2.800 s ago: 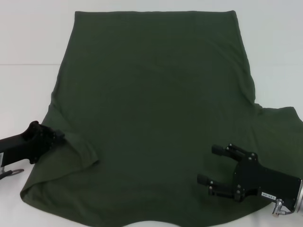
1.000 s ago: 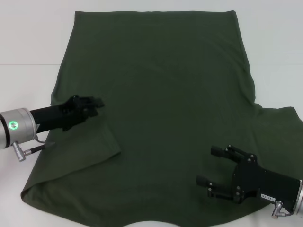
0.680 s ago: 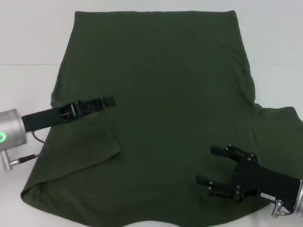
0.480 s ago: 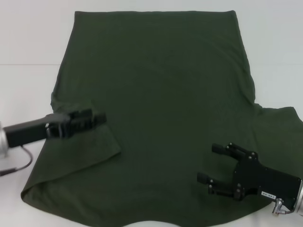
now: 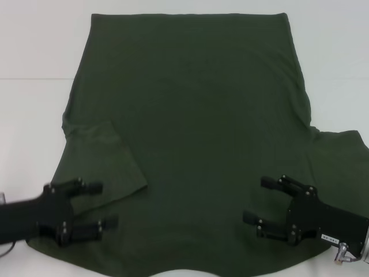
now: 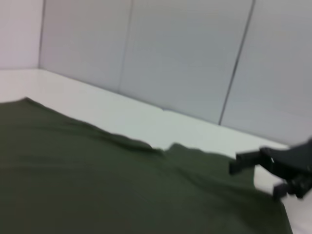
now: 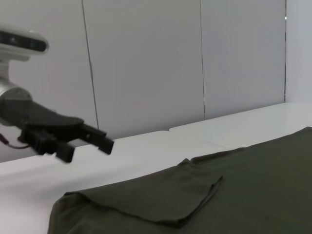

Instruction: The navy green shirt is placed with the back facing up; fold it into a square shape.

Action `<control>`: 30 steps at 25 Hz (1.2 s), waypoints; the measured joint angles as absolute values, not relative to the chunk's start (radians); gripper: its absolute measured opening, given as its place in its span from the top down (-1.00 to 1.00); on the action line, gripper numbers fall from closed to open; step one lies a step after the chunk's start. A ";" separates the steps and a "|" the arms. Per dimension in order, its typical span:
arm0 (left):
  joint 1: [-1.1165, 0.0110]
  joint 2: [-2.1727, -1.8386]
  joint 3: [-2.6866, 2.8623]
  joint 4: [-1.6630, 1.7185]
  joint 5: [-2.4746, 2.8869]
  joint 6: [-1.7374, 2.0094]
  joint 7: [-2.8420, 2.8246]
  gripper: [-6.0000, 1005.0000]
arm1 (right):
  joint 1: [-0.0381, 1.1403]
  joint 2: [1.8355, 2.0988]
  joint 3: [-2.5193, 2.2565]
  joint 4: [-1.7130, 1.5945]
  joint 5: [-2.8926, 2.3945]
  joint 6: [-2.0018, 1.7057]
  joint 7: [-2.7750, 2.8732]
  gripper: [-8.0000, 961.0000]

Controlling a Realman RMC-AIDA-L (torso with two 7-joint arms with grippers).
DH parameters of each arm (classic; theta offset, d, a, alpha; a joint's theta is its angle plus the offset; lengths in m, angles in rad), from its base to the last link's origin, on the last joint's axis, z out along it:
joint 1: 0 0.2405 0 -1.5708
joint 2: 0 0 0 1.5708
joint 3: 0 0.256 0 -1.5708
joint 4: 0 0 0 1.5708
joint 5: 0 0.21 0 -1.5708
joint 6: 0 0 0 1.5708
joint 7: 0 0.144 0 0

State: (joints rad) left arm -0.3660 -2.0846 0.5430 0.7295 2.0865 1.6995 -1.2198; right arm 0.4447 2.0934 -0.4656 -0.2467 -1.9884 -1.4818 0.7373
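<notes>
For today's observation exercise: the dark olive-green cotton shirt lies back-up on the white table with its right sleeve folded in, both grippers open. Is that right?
Not quite: the head view shows the left sleeve folded onto the dark olive-green cotton shirt; the right sleeve is spread out. Left gripper and right gripper are open.

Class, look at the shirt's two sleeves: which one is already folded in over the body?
The left sleeve of the navy green shirt, lying doubled over; the right sleeve sticks out flat.

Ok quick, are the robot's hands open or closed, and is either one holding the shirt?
Left hand: open, holding nothing, over the shirt near its near-left corner.
Right hand: open, holding nothing, over the near-right part of the shirt.
</notes>
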 joint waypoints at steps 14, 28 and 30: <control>-0.343 -2.086 0.528 0.719 2.149 1.635 -1.203 -0.66 | 0.431 2.094 -0.466 -0.252 -1.991 -1.471 0.738 -0.91; -0.348 -2.088 0.504 0.719 2.125 1.669 -1.203 -0.67 | 0.418 2.090 -0.460 -0.583 -2.018 -1.599 1.426 -0.91; -0.349 -2.088 0.503 0.719 2.124 1.676 -1.202 -0.67 | 0.417 2.089 -0.463 -0.661 -2.036 -1.606 1.567 -0.91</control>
